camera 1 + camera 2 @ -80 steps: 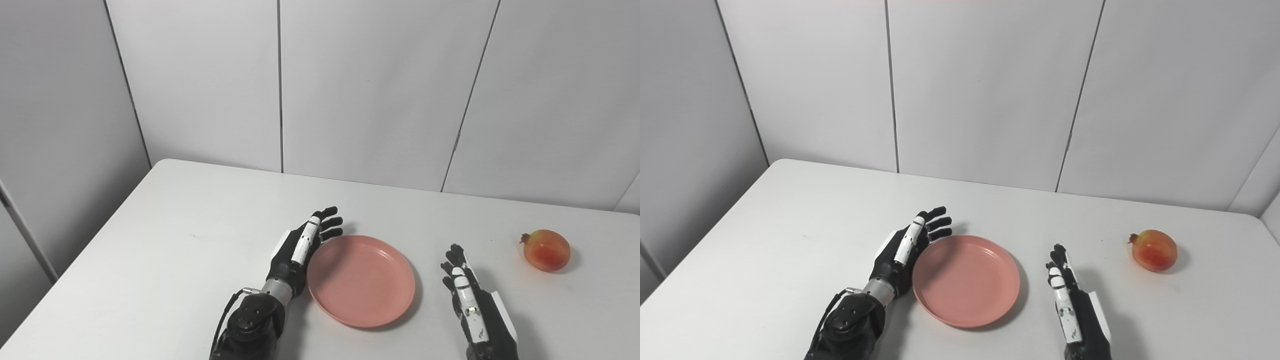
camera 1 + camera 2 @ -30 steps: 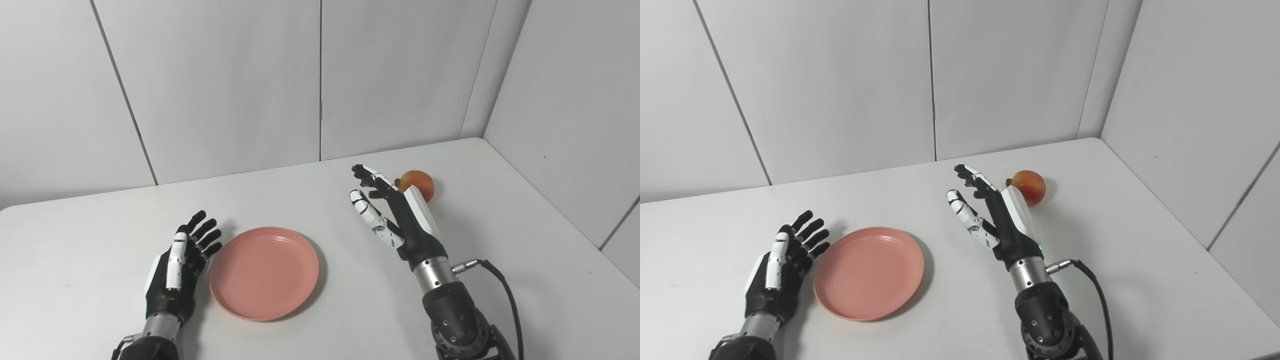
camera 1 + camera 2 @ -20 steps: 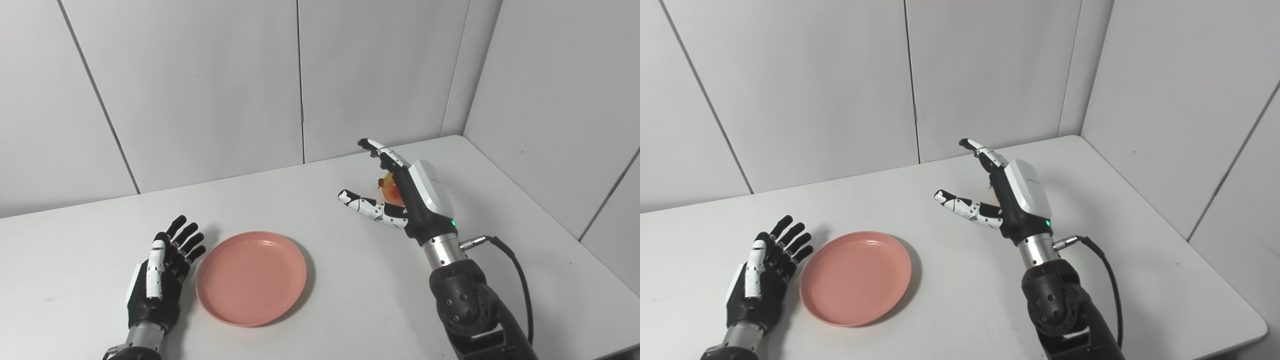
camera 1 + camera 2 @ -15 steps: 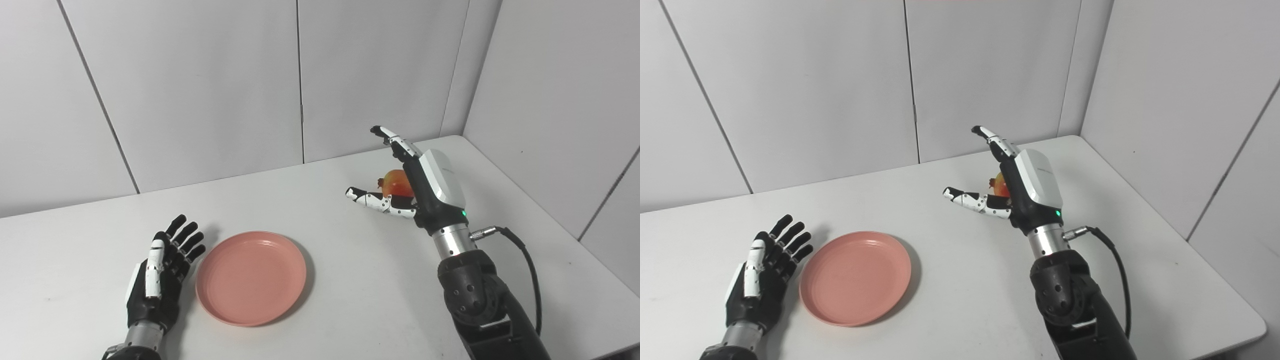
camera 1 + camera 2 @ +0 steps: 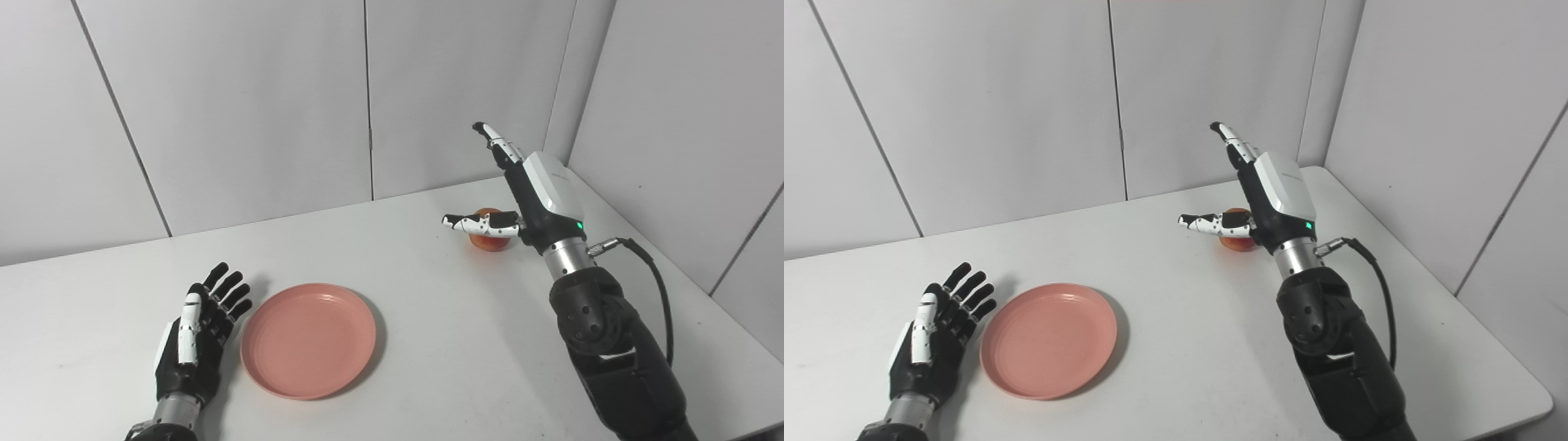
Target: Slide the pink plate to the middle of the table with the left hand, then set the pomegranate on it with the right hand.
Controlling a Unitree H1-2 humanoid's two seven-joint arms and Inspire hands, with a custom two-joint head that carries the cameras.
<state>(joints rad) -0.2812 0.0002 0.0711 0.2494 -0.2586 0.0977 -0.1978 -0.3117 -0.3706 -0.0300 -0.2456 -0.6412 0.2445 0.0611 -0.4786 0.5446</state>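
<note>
The pink plate (image 5: 308,339) lies flat on the white table (image 5: 429,318), left of the middle. My left hand (image 5: 199,337) rests open on the table, fingers spread, right beside the plate's left rim. The red-orange pomegranate (image 5: 488,239) sits on the table at the back right. My right hand (image 5: 527,193) is raised over it, open, with the thumb stretched in front of the fruit and the fingers pointing up. The hand hides part of the pomegranate (image 5: 1238,240). It holds nothing.
Grey wall panels (image 5: 257,104) close off the back and the right side of the table. The table's right edge (image 5: 1500,343) runs close to my right arm. A black cable (image 5: 655,282) loops from the right wrist.
The camera swung right, then held still. My right hand rose from the table, reached back to the pomegranate and lifted above it, staying open. The left hand and plate stayed put.
</note>
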